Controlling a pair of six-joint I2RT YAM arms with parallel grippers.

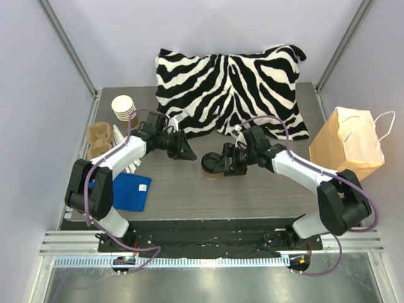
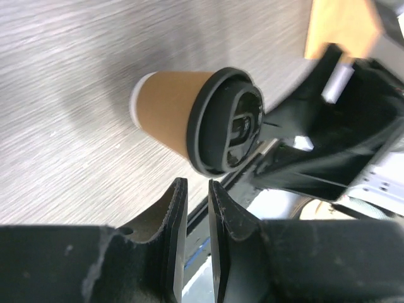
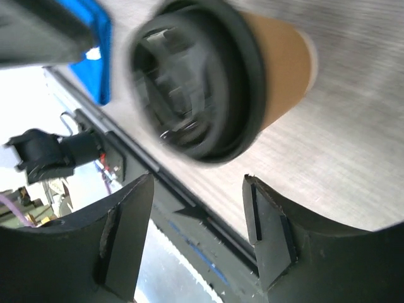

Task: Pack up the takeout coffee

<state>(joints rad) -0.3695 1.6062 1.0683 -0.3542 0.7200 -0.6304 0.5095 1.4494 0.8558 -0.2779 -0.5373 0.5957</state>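
Note:
The takeout coffee [image 1: 211, 166], a brown paper cup with a black lid, stands on the grey table between both arms. My right gripper [image 1: 223, 162] is open right beside it on its right. In the right wrist view the lid [image 3: 189, 82] and cup wall [image 3: 284, 60] sit just beyond the open fingertips [image 3: 199, 180], not between them. My left gripper [image 1: 188, 153] is up and to the left of the cup, apart from it. In the left wrist view its jaws [image 2: 197, 184] stand nearly together with nothing between them, and the cup [image 2: 167, 113] shows ahead.
A zebra-striped pillow [image 1: 230, 88] lies at the back. A brown paper bag [image 1: 347, 142] stands at the right. A stack of lidless cups [image 1: 124, 107] and a cardboard carrier [image 1: 101, 139] sit at the left. A blue cloth [image 1: 129, 191] lies front left.

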